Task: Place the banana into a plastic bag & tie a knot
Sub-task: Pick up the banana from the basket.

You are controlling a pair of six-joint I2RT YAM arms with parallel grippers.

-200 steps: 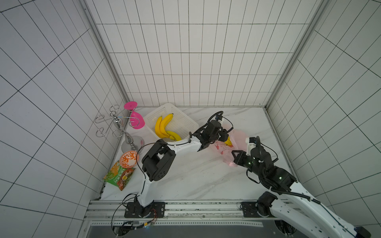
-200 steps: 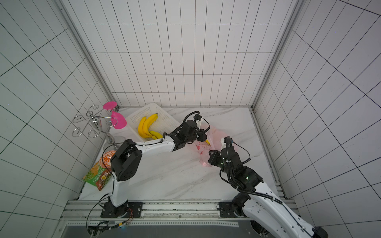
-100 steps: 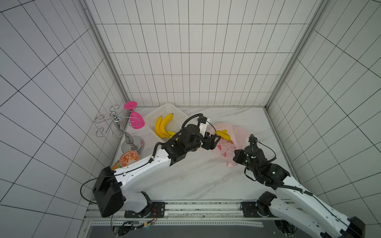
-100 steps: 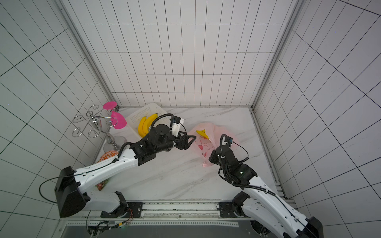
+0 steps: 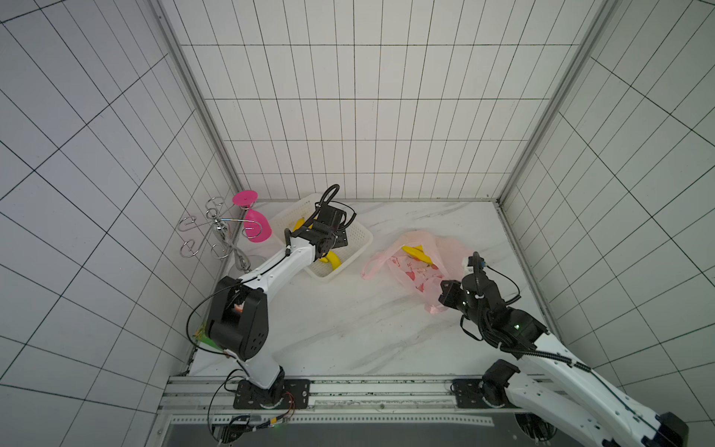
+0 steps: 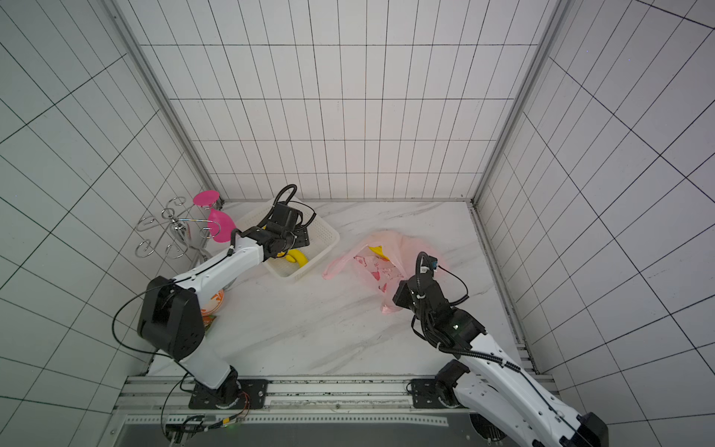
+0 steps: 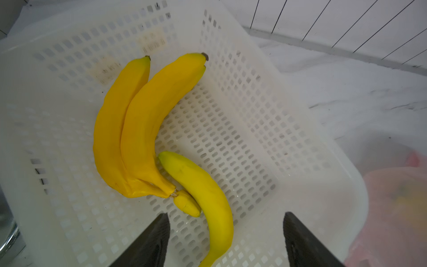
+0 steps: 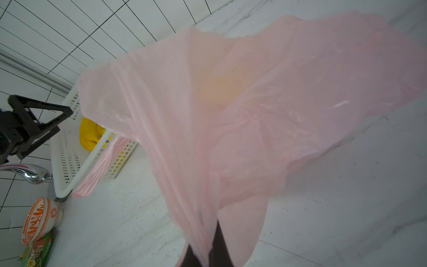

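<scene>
I have the left tool point(image 7: 225, 222) over the white basket point(image 7: 300, 129), jaws spread wide and gripping nothing. Below it in the basket lie a joined pair of bananas point(image 7: 138, 120) and a single banana point(image 7: 203, 194). The plastic bag point(image 5: 421, 267) sits on the worktop point(image 5: 348, 321) at 3 o'clock of the basket, just beside it, mouth gaping. The bagged banana point(image 5: 416, 253) shows inside at the bag's 12 o'clock. The right tool point(image 8: 205, 249) is clenched on the bag's film at its 5 o'clock corner. One handle loop point(image 5: 371, 267) lies slack toward 9 o'clock, untied.
</scene>
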